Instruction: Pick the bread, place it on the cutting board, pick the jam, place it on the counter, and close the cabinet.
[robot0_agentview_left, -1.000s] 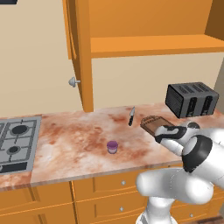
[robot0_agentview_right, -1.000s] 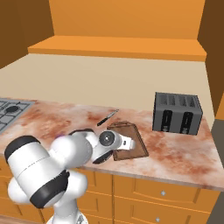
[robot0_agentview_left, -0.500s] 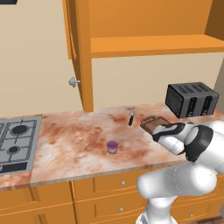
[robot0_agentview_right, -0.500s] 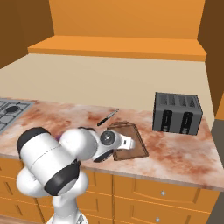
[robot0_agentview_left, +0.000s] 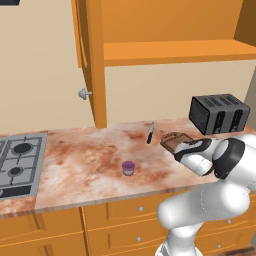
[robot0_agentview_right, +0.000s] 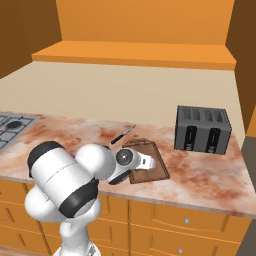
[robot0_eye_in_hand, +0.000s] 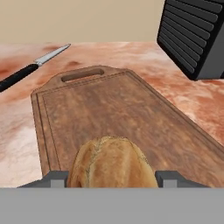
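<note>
Bread (robot0_eye_in_hand: 111, 162) clamped btwn pincer (robot0_eye_in_hand: 113, 178) tips — low over cutting board (robot0_eye_in_hand: 109, 118); jam (robot0_agentview_left: 128, 168) on counter (robot0_agentview_left: 90, 160).

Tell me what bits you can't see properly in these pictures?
- Bread: the gripper's grey body hides its near end in the hand view, so whether it touches the board is unclear.
- Gripper: just two grey finger stubs beside the bread; grip unclear.
- Board in the left base view: mostly hidden behind the arm.
- Jam: label too small to read.
- Cabinet: top cut off.
</note>
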